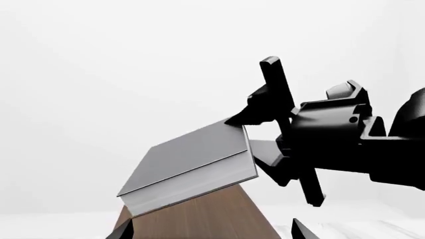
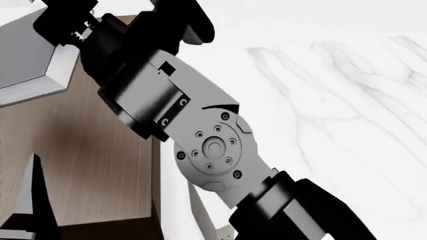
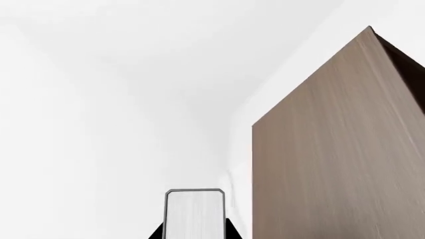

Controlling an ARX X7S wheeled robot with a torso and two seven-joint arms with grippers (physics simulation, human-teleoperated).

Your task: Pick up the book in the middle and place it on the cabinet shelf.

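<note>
The book in the middle (image 1: 189,152) has a dark grey cover and white page edges. It hangs tilted over the brown wood-grain cabinet shelf (image 1: 199,219); I cannot tell if its low corner touches the shelf. My right gripper (image 1: 251,137) is shut on the book's far corner. In the right wrist view the page edges (image 3: 194,211) sit between my right gripper's (image 3: 194,235) jaws, with the cabinet (image 3: 332,149) beside them. In the head view the book (image 2: 27,65) is at top left above the shelf (image 2: 87,165). My left gripper (image 1: 210,231) is open and empty over the shelf.
My right arm (image 2: 200,145) crosses the head view from bottom right to top left. A white marble floor (image 2: 333,100) lies to the right of the cabinet. One left finger (image 2: 33,200) shows at the lower left. Plain white walls stand behind.
</note>
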